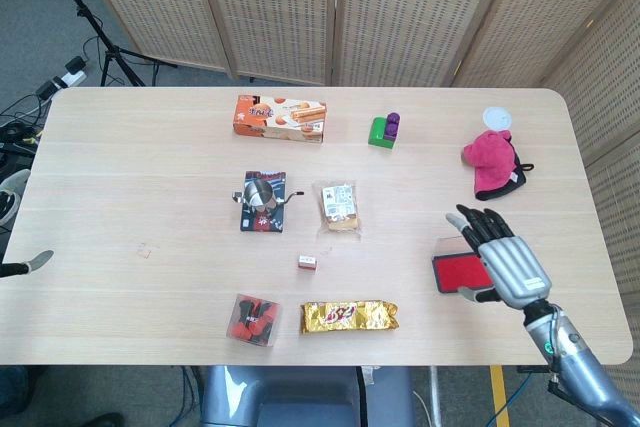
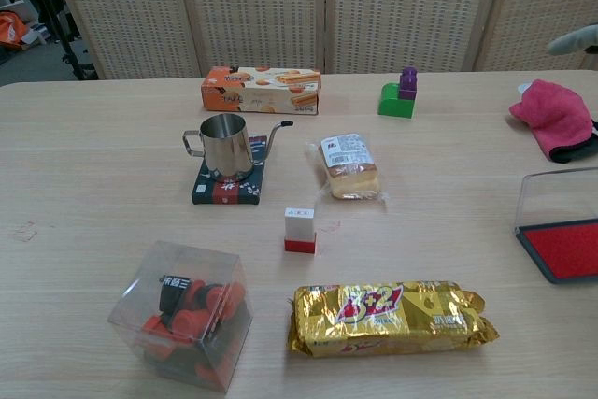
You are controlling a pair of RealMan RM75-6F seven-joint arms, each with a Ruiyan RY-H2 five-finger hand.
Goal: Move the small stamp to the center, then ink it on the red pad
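The small stamp point(image 1: 308, 262), white with a red base, stands upright near the table's middle; the chest view shows the stamp point(image 2: 300, 231) too. The red ink pad point(image 1: 452, 275) lies open at the right, its clear lid raised, and appears as the pad point(image 2: 565, 248) at the chest view's right edge. My right hand point(image 1: 503, 265) hovers over the pad's right part, fingers spread and holding nothing; one of its fingers point(image 2: 572, 41) pokes into the chest view's top right. Of my left hand point(image 1: 33, 264) only an outstretched fingertip shows at the far left edge, far from the stamp.
A steel kettle point(image 1: 262, 193) on a coaster, a wrapped bread point(image 1: 338, 205), a gold snack bar point(image 1: 349, 316) and a clear box point(image 1: 256, 318) surround the stamp. Farther back are a biscuit box point(image 1: 281, 117), green-purple blocks point(image 1: 384, 128) and a pink cloth point(image 1: 492, 165).
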